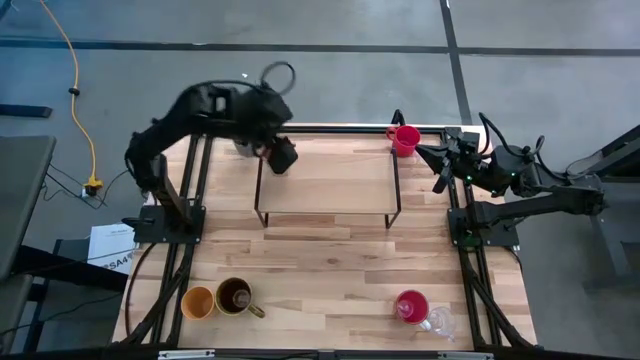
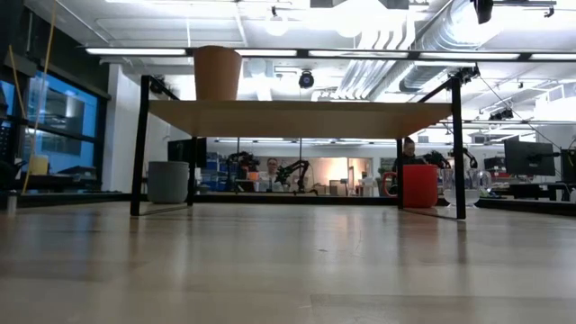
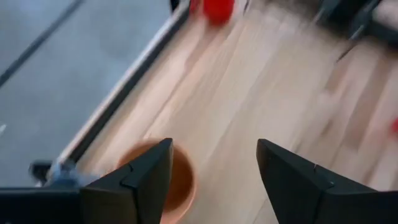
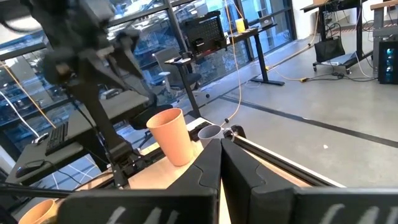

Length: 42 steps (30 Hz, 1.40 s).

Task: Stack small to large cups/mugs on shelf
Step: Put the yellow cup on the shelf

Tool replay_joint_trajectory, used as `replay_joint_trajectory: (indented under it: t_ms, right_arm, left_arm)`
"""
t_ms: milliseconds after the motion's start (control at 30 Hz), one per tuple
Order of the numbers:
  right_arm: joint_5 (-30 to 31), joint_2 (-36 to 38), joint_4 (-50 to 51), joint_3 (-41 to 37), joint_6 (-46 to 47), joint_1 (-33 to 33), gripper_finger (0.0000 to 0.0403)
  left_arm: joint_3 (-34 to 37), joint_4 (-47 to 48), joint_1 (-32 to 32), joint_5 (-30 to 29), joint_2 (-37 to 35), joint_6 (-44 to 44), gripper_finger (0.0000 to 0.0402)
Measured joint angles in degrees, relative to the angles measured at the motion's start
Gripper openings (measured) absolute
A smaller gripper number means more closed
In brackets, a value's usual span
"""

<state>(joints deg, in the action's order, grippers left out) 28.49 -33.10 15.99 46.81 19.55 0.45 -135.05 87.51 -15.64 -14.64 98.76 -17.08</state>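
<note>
Peach tumbler (image 3: 163, 180) upright on shelf (image 1: 330, 180), below left fingers (image 3: 140, 180), spread wide, empty.

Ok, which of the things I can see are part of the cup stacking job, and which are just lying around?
Job:
- shelf
- peach tumbler, on the shelf
- grey mug
- red mug
- orange cup
- brown mug
- pink cup
- glass
- left gripper, open

Lying about:
- yellow cable
- paper
</note>
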Motion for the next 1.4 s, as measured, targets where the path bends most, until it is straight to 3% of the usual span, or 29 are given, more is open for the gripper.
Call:
replay_joint_trajectory:
  t_ms: [233, 367, 667, 933, 1133, 1400]
  right_arm:
    - [-0.02, 0.00, -0.51, 0.00, -0.04, 0.02, 0.0000]
    - [-0.02, 0.00, -0.59, 0.00, -0.04, 0.00, 0.0000]
    - [-0.37, 0.02, -0.84, 0.00, 1.50, 0.00, 0.0020]
    - [-3.23, -1.15, -5.90, 0.00, -0.42, 0.00, 0.0054]
    - [-10.06, -3.55, -8.48, 0.00, -0.24, 0.01, 0.0069]
    - [-14.25, -5.62, -10.63, 0.00, -3.02, 0.02, 0.0069]
  left_arm:
    - [9.76, -22.69, 5.94, 1.51, -14.10, 3.36, 0.0171]
    - [19.00, -32.55, 10.29, -0.64, -23.14, 3.38, 0.0148]
    - [53.51, -62.47, 15.73, -2.35, -44.07, 3.34, 0.0129]
    - [78.27, -87.25, 15.81, 6.67, -57.48, 4.32, 0.0127]
    - [88.22, -90.76, 15.66, 6.03, -65.21, 2.02, 0.0118]
    - [90.10, -89.80, 15.66, 6.00, -69.00, 0.01, 0.0111]
